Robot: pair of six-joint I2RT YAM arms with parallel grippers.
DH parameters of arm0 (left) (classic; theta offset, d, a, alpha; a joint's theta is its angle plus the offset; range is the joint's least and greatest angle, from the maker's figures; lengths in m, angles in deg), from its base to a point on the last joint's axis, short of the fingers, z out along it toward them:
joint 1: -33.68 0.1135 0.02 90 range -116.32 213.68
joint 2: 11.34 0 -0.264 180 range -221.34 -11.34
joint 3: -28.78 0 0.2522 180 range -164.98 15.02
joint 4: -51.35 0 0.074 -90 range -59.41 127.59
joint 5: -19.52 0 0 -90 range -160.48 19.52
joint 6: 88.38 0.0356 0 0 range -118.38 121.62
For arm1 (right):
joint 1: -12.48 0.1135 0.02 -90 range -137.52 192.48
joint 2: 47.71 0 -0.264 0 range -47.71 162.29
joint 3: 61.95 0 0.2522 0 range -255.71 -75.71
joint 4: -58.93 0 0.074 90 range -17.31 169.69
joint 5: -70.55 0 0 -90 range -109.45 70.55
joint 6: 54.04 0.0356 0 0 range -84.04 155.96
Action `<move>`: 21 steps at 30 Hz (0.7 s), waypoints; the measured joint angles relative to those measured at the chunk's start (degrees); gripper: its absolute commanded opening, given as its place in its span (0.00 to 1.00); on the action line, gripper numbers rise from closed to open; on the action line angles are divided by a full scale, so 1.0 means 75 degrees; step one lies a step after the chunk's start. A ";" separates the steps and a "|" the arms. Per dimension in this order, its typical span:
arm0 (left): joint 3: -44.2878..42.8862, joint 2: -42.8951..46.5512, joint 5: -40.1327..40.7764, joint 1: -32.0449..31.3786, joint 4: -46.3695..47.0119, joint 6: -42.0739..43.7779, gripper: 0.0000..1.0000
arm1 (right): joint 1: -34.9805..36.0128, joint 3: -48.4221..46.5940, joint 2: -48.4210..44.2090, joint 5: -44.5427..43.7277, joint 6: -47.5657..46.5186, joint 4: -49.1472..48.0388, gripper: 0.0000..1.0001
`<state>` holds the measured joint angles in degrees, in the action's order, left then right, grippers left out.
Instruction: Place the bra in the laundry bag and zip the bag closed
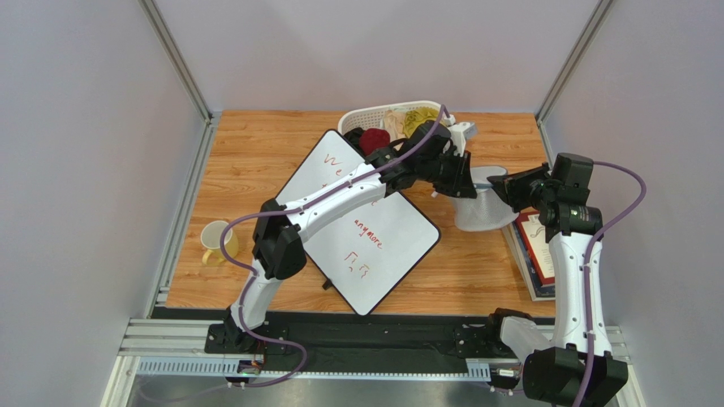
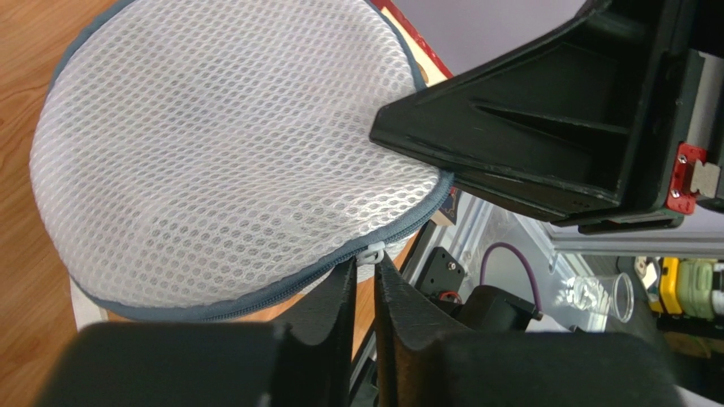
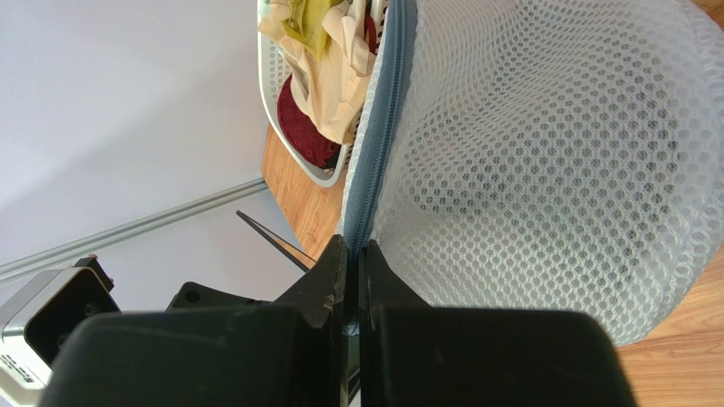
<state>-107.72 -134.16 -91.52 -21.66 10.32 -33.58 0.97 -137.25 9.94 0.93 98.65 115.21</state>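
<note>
The laundry bag point(image 1: 477, 216), a white mesh dome with a grey zipper band, stands at the table's right middle. My left gripper point(image 1: 459, 188) reaches it from the left. In the left wrist view its jaws point(image 2: 365, 264) are closed on the white zipper pull point(image 2: 371, 251) at the bag's point(image 2: 221, 153) rim. My right gripper point(image 1: 503, 188) is shut on the grey zipper band point(image 3: 378, 136) of the bag point(image 3: 561, 153) in the right wrist view point(image 3: 355, 248). A dim dark shape point(image 3: 455, 202) shows through the mesh, and I cannot tell if it is the bra.
A white slotted basket point(image 1: 353, 120) at the back holds a dark red garment point(image 1: 374, 138) and a yellow garment point(image 1: 416, 119). A whiteboard point(image 1: 374, 237) lies mid-table under my left arm. A yellow mug point(image 1: 217, 242) stands at the left. Books point(image 1: 531, 254) lie at the right.
</note>
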 measured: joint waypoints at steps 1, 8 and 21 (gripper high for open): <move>0.0000 0.0000 0.0038 0.0015 -0.0006 -0.0009 0.02 | 0.0003 0.0000 -0.0009 0.0012 -0.0015 0.0003 0.00; 0.0154 0.0082 0.0312 0.0099 0.0035 0.0026 0.00 | 0.0009 0.0000 -0.0012 0.0204 -0.0154 0.0006 0.00; 0.1964 0.1014 0.0399 0.0635 0.0417 0.0714 0.00 | -0.0877 -0.0032 0.0315 0.1801 -0.1014 0.0038 0.00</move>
<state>-92.98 -126.55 -88.53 -16.89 13.45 -28.23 -5.61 -137.49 12.30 14.44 91.05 115.50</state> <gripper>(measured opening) 0.006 0.015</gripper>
